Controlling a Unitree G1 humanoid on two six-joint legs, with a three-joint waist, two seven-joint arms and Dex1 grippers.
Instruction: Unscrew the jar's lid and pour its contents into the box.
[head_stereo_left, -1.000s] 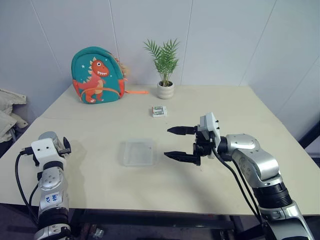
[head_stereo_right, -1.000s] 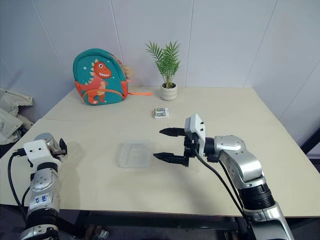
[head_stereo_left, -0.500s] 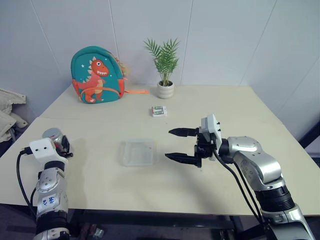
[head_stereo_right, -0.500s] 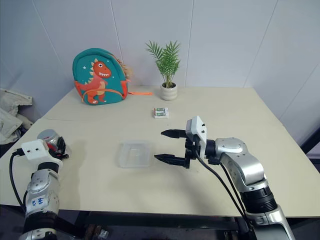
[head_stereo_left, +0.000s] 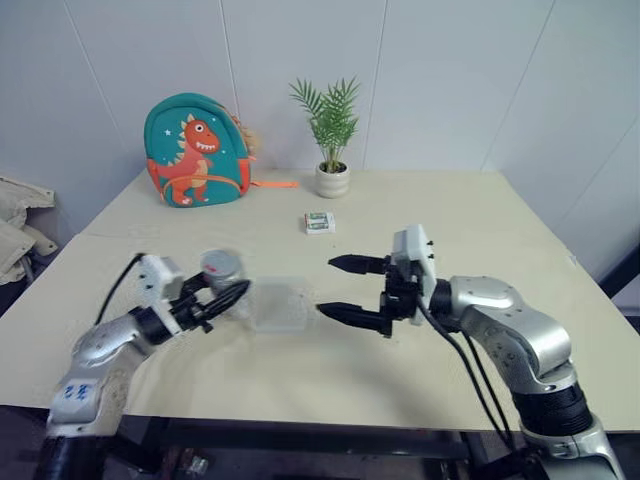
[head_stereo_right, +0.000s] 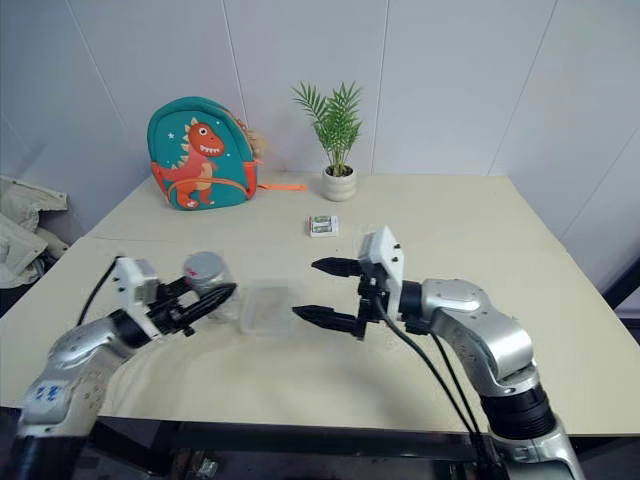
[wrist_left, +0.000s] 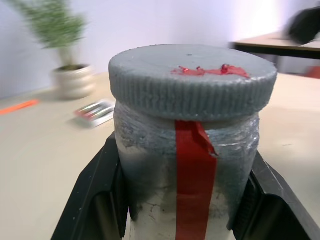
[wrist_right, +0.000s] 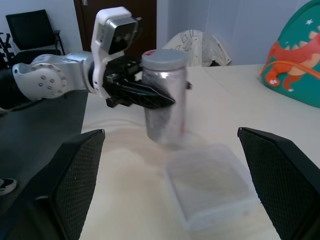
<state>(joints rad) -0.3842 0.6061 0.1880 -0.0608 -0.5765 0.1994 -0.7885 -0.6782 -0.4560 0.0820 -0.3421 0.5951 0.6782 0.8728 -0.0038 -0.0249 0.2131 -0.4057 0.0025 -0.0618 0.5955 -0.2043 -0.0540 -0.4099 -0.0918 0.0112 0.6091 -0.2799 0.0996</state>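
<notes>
- Jar: left of centre in the left eye view, upright, lifted off the table, just left of the box.
- Lid: grey, ribbed edge, seated on the jar, red tape scraps on its top and a separate red strip on the jar's body below; not yet unscrewed.
- Left gripper: lower left, fingers clamped on the jar's body below the lid, leaving the lid's rim free.
- Right gripper: centre, pointing left toward the jar, fingers wide apart, holding nothing, short of the lid.
- Box: clear tray, centre of the table, between the two grippers and below them.
- Step in hand, judged: bringing jar and right gripper together for the unscrewing.
- For doing it well: keep jar upright and steady; close right fingers squarely across the ribbed rim, not the body; hold the left clamp firm against twisting.
- Risk, judged: jar slipping round in the left fingers; contents spilling if tilted away from the box.
- Also present: backpack, plant, packet, all toward the top.
</notes>
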